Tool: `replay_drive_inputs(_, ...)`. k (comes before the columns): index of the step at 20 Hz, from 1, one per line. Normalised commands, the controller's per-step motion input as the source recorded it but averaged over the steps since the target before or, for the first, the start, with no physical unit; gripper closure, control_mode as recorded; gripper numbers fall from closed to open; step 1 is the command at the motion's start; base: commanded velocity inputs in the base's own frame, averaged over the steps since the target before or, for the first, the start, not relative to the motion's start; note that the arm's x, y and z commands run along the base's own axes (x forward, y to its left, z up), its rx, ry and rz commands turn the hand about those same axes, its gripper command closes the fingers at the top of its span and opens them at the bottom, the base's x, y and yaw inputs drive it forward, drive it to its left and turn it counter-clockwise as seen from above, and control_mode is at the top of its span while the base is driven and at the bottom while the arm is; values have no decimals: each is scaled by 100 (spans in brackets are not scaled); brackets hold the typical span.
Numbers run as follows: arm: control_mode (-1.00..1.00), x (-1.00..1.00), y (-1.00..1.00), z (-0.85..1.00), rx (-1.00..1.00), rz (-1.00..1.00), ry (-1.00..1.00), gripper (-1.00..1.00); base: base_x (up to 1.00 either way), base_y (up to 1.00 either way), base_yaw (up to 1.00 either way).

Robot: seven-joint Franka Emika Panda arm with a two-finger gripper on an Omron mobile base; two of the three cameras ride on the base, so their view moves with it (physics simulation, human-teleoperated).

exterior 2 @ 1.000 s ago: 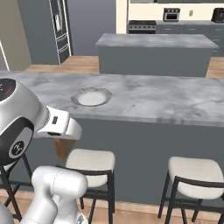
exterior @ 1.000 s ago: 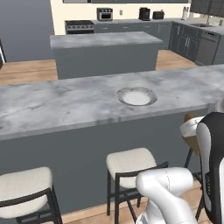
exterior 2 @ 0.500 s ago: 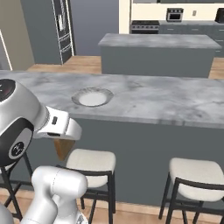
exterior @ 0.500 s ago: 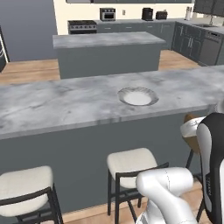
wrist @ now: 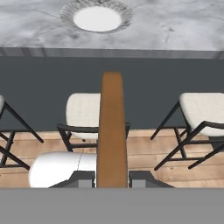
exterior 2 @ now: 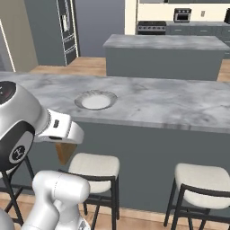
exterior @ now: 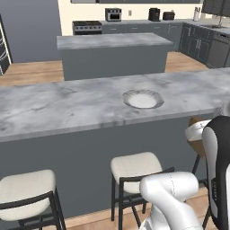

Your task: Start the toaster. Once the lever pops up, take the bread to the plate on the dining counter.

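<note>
Kitchen's all grey cabinets and wood floor, with the long marble dining table (exterior: 67,105) running across the middle of both base views. So the bread (wrist: 112,131) is the main thing: in the hand view it's seen edge-on, a tall brown strip going from about 6 o'clock up toward the centre, pinched between the two dark fingers (wrist: 81,178) of the claw (wrist: 112,179), which is clamped tight on its lower end. In the right base view a brown corner of it pokes out under the white hand at roughly 9 o'clock, and in the left base view a bit of brown shows at about 3 o'clock next to the arm. It's held off the table, on the near side of it, over the stools.

The plate (exterior: 143,99) sits on the table top, white with a ribbed rim, nothing on it. In the hand view it's up at 12 o'clock, straight beyond the bread's top edge but well apart from it.

Under the table edge there are cream-seated stools (exterior 2: 93,165) with black frames. Further back there's the shorter island (exterior: 112,54), and behind that the stove (exterior: 86,26) along the back wall at 12 o'clock, plus a tall fridge (exterior 2: 65,29) at the left in the right base view.
</note>
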Motion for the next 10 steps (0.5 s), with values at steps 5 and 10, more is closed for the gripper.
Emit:
replay_drive_inputs(5, -100, -6, 0, 8, 0, 2, -2, 100, 0, 0, 0)
replay_drive_inputs(10, -100, -27, 0, 40, 0, 0, -4, 100, 0, 0, 0)
